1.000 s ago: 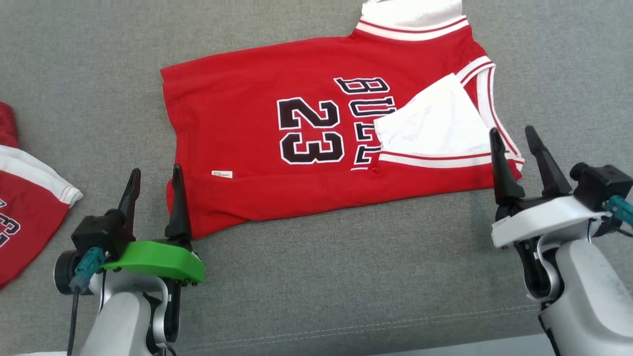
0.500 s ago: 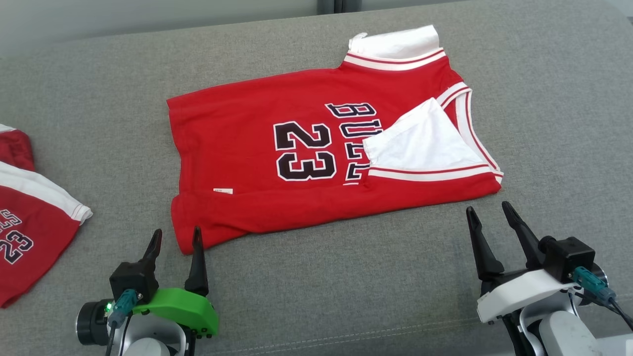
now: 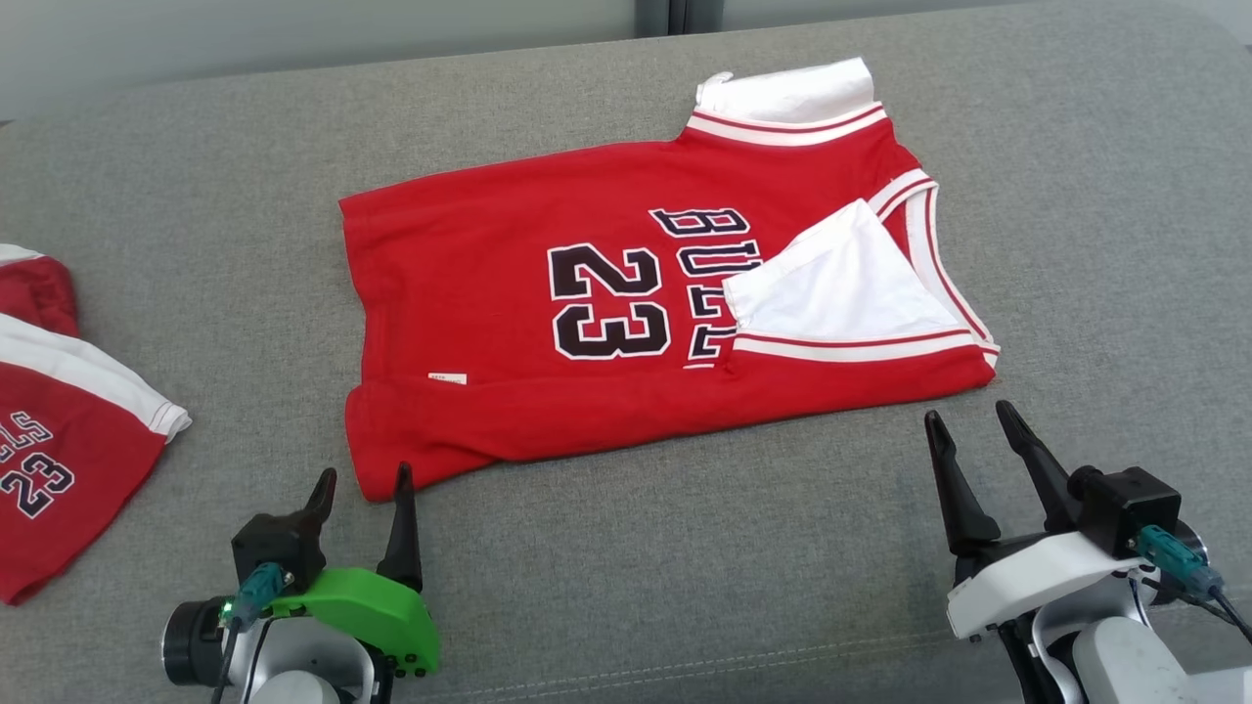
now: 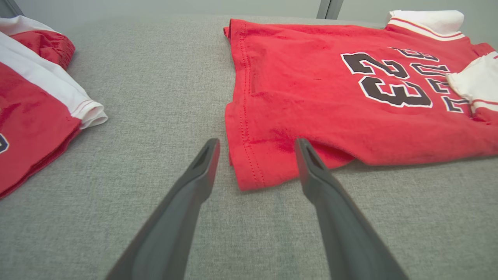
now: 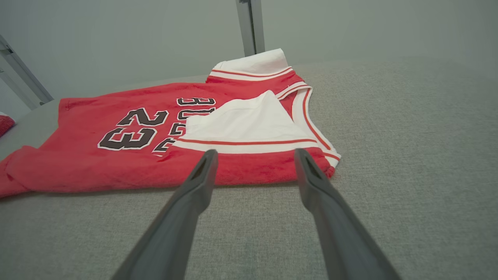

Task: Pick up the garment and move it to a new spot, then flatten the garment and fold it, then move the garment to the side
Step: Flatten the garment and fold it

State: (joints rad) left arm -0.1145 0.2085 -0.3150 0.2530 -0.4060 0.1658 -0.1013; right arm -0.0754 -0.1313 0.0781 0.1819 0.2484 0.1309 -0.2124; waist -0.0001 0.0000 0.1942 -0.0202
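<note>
Nearest the robot, the left hand [image 3: 365,472] stood with its two dark fingers spread wide and nothing between them. It pointed at the near left corner of the garment [image 3: 489,293]. In the left wrist view that corner lay just past the fingertips and between them. Whether the inner finger touched the cloth could not be told.

The right hand [image 3: 968,411] was likewise fully spread and empty. Its fingertips stopped just short of the garment's near right corner, with a narrow strip of the grey fabric surface [image 3: 685,548] between them and the red edge.

The garment, a red jersey, lay flat on the surface just beyond both hands, stretched between them with its hem to the left and its neck to the right. It bore a black "23" and lettering partly covered by a white flap turned over near the right end. White and red trim ran along that end, and a small white label sat near the hem.

Well apart at the left edge lay a second red and white garment [image 3: 68,430], bunched on the same surface.
</note>
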